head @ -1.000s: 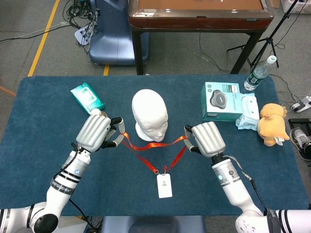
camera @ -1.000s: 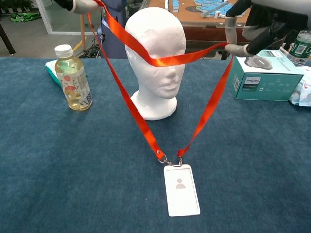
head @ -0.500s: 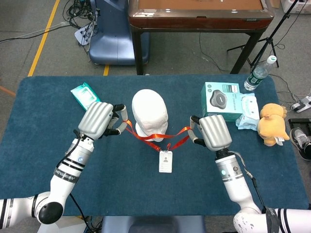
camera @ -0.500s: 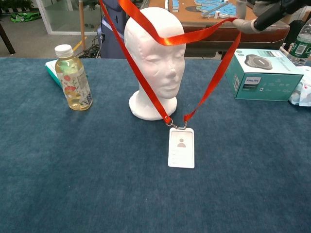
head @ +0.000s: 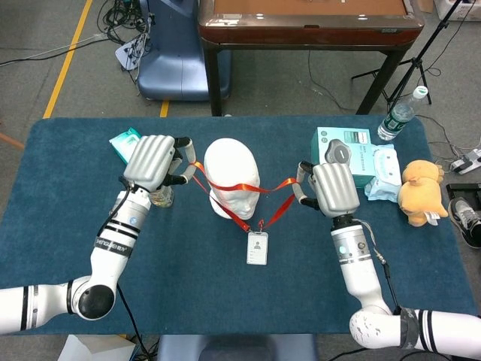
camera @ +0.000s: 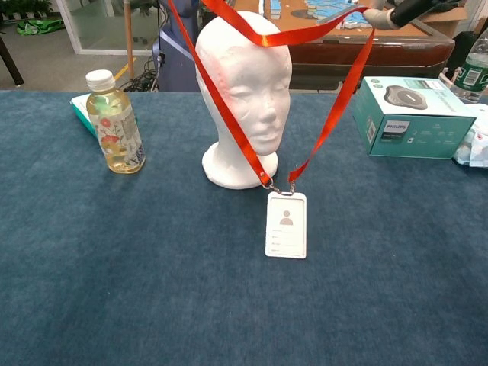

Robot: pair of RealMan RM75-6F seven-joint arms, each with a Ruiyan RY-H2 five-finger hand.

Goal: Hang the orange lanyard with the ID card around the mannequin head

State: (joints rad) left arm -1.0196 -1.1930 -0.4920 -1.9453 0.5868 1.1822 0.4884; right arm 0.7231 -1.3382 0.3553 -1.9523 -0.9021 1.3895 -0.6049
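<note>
The white mannequin head (head: 232,179) (camera: 244,99) stands upright in the table's middle. The orange lanyard (head: 237,186) (camera: 335,99) is stretched as a loop across the front of the head, at the forehead, its straps running down to the white ID card (head: 257,248) (camera: 286,225), which hangs just above the cloth in front of the head's base. My left hand (head: 154,162) grips the lanyard's left side beside the head. My right hand (head: 332,189) grips the right side; only a fingertip (camera: 381,17) of it shows in the chest view.
A juice bottle (camera: 114,122) stands left of the head, under my left hand. A teal packet (head: 124,143) lies behind it. A teal box (camera: 412,114), wipes pack (head: 383,169), plush toy (head: 419,192) and water bottle (head: 398,114) sit at the right. The blue cloth table (head: 225,301) spreads below.
Both hands rose and moved back, carrying the lanyard loop from the face level up to the forehead. The ID card lifted off the cloth and swung closer to the head's base.
</note>
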